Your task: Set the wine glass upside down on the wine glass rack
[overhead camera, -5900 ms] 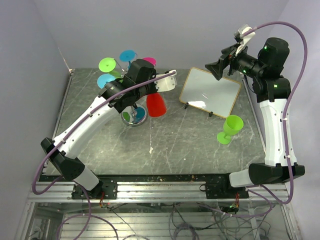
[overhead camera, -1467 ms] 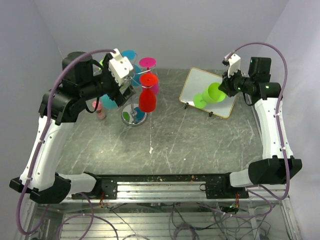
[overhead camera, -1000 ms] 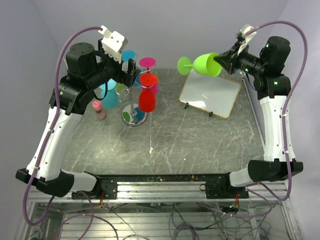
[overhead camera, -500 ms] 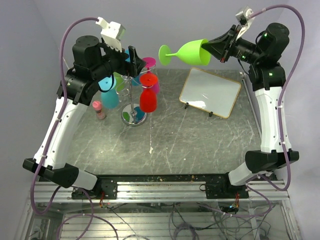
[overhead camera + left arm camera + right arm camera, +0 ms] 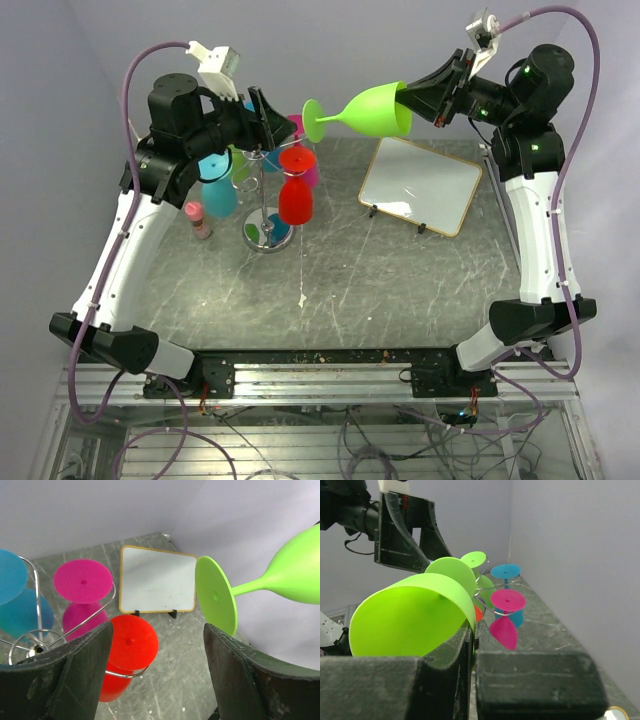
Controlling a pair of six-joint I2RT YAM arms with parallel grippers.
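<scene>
My right gripper [image 5: 408,100] is shut on the rim of a lime green wine glass [image 5: 372,108], held on its side high above the table with its foot pointing left. In the right wrist view the pads [image 5: 465,650] pinch the bowl wall of the glass [image 5: 415,617]. My left gripper [image 5: 270,120] is open and raised, facing the foot from just to its left. In the left wrist view the foot [image 5: 216,600] hangs beyond my right finger [image 5: 240,675], untouched. The silver wire rack [image 5: 262,243] stands below, carrying upside-down red [image 5: 294,195], pink and blue glasses.
A framed whiteboard [image 5: 420,183] leans on small feet at the back right. A small pink bottle [image 5: 197,218] stands left of the rack. Grey walls close in at the back and on both sides.
The right arm has carried the green glass up and leftward, foot first, toward the left gripper. The left gripper rose, turned to face it, and its jaws opened wide.
</scene>
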